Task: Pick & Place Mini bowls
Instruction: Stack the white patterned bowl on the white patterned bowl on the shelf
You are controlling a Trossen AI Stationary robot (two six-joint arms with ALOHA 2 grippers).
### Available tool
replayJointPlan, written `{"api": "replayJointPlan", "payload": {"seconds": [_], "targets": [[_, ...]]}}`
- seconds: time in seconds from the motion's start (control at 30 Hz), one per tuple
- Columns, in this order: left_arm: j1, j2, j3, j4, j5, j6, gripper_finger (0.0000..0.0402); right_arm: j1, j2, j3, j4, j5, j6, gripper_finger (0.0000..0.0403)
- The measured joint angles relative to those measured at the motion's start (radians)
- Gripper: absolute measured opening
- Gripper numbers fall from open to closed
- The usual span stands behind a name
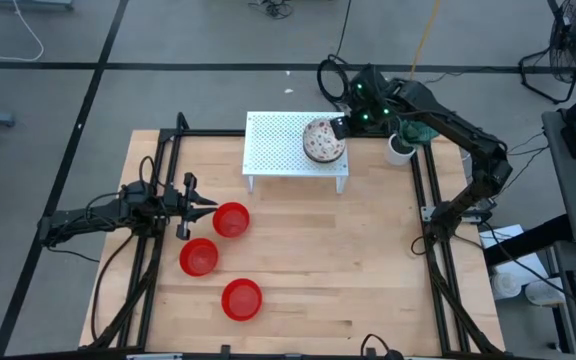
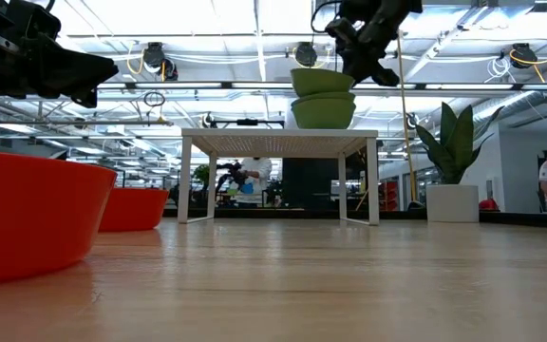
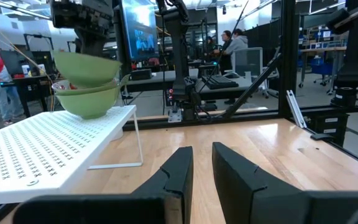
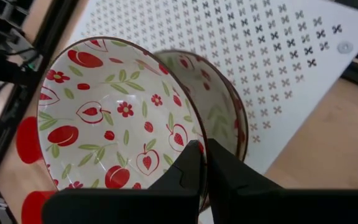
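Your right gripper [image 4: 202, 163] pinches a patterned bowl's [image 4: 114, 121] rim above those stacked on the far white rack [image 1: 278, 145]; three red bowls [image 1: 231, 220] wait near-left beside the slightly parted left gripper [image 1: 206, 205].

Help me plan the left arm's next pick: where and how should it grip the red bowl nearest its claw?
Grip the rim of the nearest red bowl, coming straight down with one finger inside the wall and one outside. It sits upright and open-topped on the table, with thin flaring walls and no handle. The left claw, open beside it, is closest to the rim facing it.
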Motion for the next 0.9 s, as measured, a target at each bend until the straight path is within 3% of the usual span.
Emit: {"api": "replayJointPlan", "payload": {"seconds": [0.77, 0.9], "targets": [[0.0, 0.0, 0.0, 0.0, 0.0, 0.0, 0.0065, 0.0, -0.001, -0.036, 0.021, 0.008, -0.015, 0.0036], [0.0, 0.0, 0.0, 0.0, 0.0, 0.0, 0.0065, 0.001, -0.006, -0.036, 0.053, 0.059, -0.017, 0.0049]]}}
